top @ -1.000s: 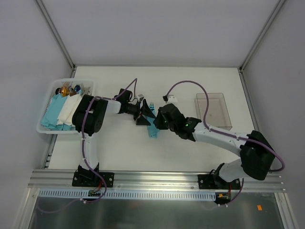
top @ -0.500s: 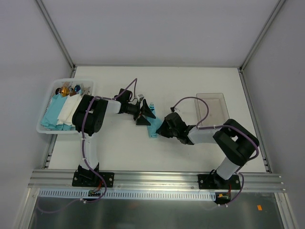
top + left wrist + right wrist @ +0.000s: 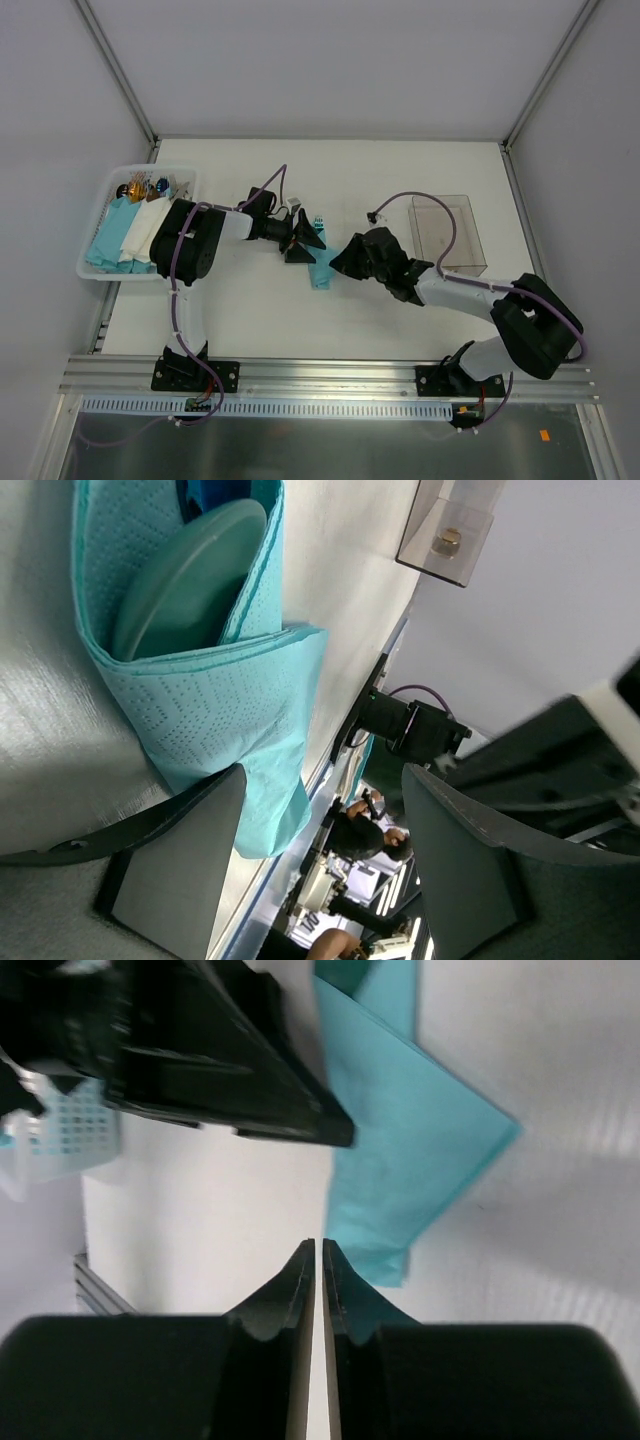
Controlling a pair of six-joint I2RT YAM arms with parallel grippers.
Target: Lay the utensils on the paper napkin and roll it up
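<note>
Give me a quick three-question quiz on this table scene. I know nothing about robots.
1. True or false: the napkin lies flat and unfolded.
2. What sits inside the napkin's fold? A) a spoon B) a candy C) a cup
3. Fill in: the ____ gripper has its fingers spread apart, while the other's are pressed together.

Key
1. False: it is folded over.
2. A.
3. Left: the left gripper is open, while the right gripper is shut and holds nothing.
</note>
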